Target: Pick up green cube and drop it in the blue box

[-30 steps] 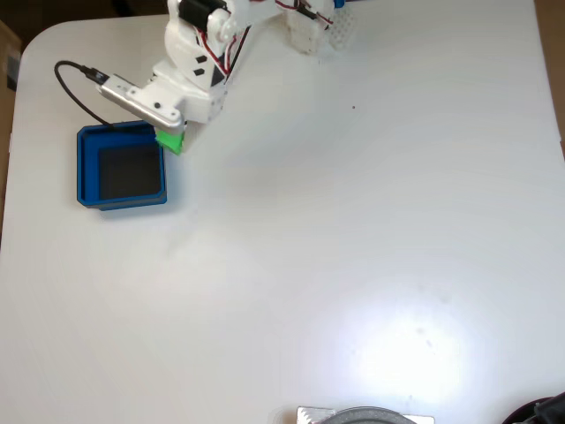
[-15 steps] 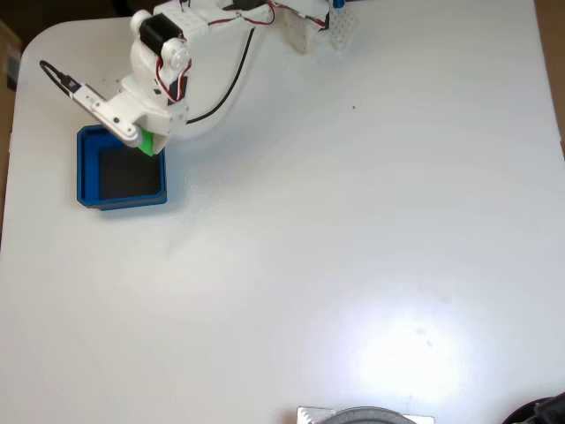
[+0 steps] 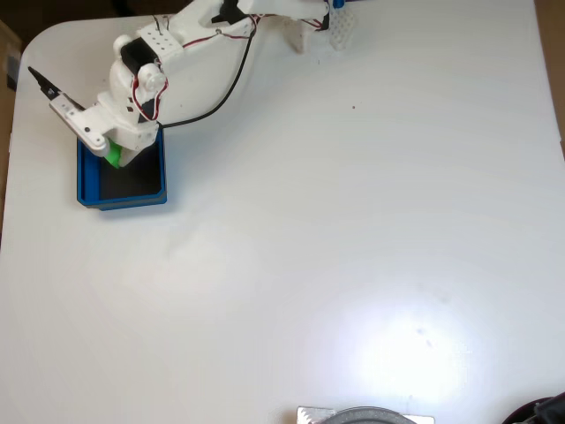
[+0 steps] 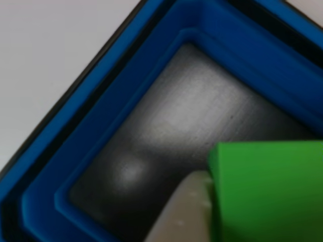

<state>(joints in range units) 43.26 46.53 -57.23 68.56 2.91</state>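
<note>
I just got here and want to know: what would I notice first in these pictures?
The bright green cube jumps out first, held in the white claw right above the blue box at the table's left edge in the fixed view. Up close, the box's dark floor lies beneath the cube.

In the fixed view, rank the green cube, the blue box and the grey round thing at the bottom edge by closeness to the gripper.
1. Green cube: at the gripper itself, over the box's upper part.
2. Blue box: directly beneath, at the table's left.
3. Grey round thing: bottom edge, far across the table.
</note>
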